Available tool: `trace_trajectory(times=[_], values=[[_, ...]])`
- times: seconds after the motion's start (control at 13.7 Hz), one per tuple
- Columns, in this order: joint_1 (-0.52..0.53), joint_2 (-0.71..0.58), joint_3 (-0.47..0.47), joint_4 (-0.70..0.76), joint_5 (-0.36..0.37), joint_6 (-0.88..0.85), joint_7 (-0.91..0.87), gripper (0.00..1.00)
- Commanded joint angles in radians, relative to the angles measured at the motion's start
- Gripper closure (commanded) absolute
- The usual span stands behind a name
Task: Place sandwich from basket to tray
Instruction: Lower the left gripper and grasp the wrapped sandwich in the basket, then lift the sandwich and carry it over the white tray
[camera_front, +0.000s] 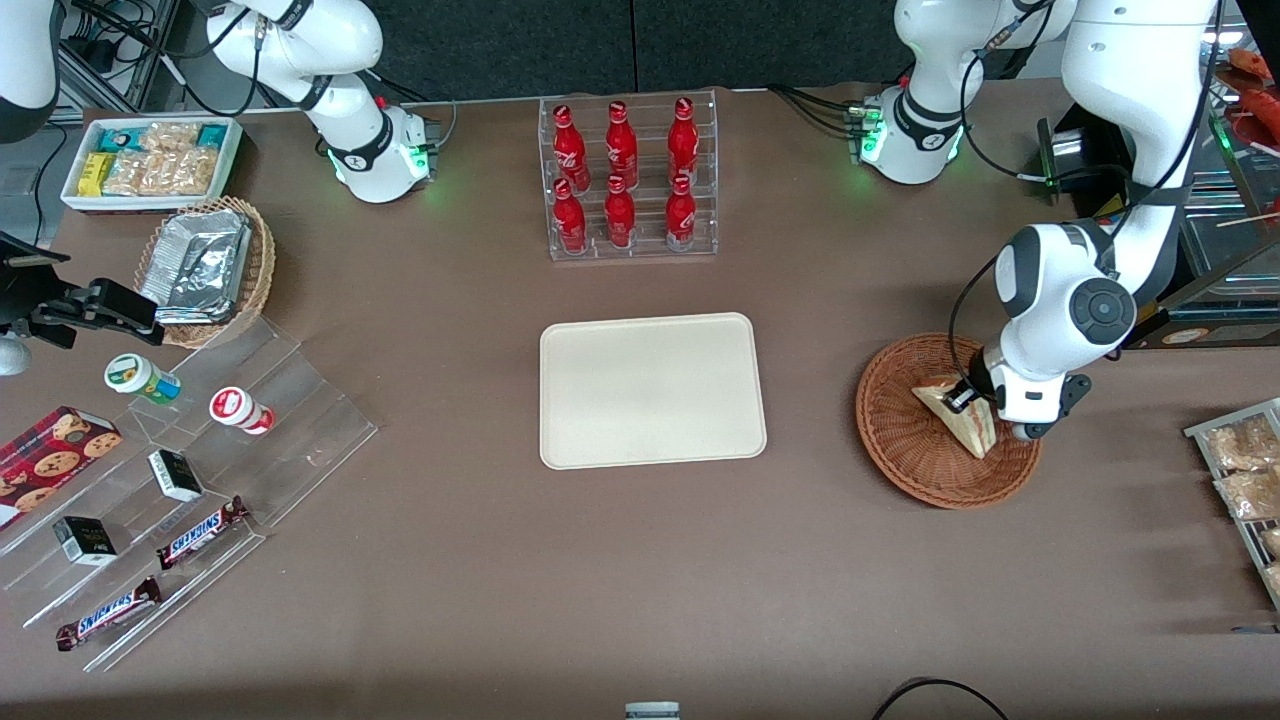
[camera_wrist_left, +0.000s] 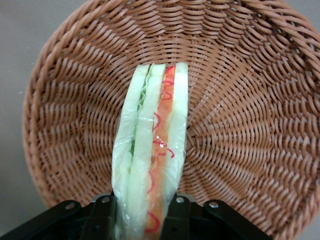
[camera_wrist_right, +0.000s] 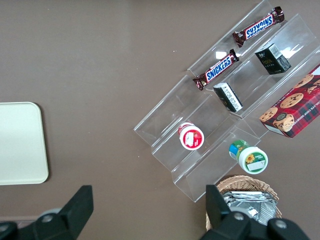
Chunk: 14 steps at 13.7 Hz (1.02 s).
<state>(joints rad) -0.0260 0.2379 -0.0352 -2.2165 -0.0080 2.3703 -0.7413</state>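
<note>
The sandwich (camera_front: 955, 417) is a pale wrapped wedge with a pink-red filling stripe, in the reddish-brown wicker basket (camera_front: 905, 445) toward the working arm's end of the table. My left gripper (camera_front: 968, 402) is down in the basket with its fingers closed on the sandwich's two faces. In the left wrist view the sandwich (camera_wrist_left: 152, 160) stands on edge between the black fingers (camera_wrist_left: 177, 217), over the basket's weave (camera_wrist_left: 250, 115). The cream tray (camera_front: 652, 390) lies bare in the middle of the table, a short way from the basket; its corner also shows in the right wrist view (camera_wrist_right: 20, 142).
A clear rack of red bottles (camera_front: 628, 178) stands farther from the camera than the tray. A wire rack of snack bags (camera_front: 1240, 480) lies at the working arm's end. Clear stepped shelves with candy bars (camera_front: 190, 470), a tan foil-pack basket (camera_front: 205, 265) and a white snack bin (camera_front: 150, 160) lie toward the parked arm's end.
</note>
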Motion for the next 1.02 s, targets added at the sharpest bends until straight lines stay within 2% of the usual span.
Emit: trace_trajectory(times=[0.0, 0.15, 0.29, 0.66, 0.95], values=[[-0.015, -0.061, -0.005, 0.053, 0.049, -0.141, -0.013, 1.00], [-0.046, -0.055, -0.034, 0.128, 0.080, -0.238, -0.007, 1.00], [-0.135, -0.049, -0.034, 0.194, 0.079, -0.298, -0.016, 1.00], [-0.362, -0.009, -0.035, 0.288, 0.062, -0.299, -0.070, 1.00], [-0.512, 0.134, -0.037, 0.444, 0.062, -0.298, -0.162, 1.00]])
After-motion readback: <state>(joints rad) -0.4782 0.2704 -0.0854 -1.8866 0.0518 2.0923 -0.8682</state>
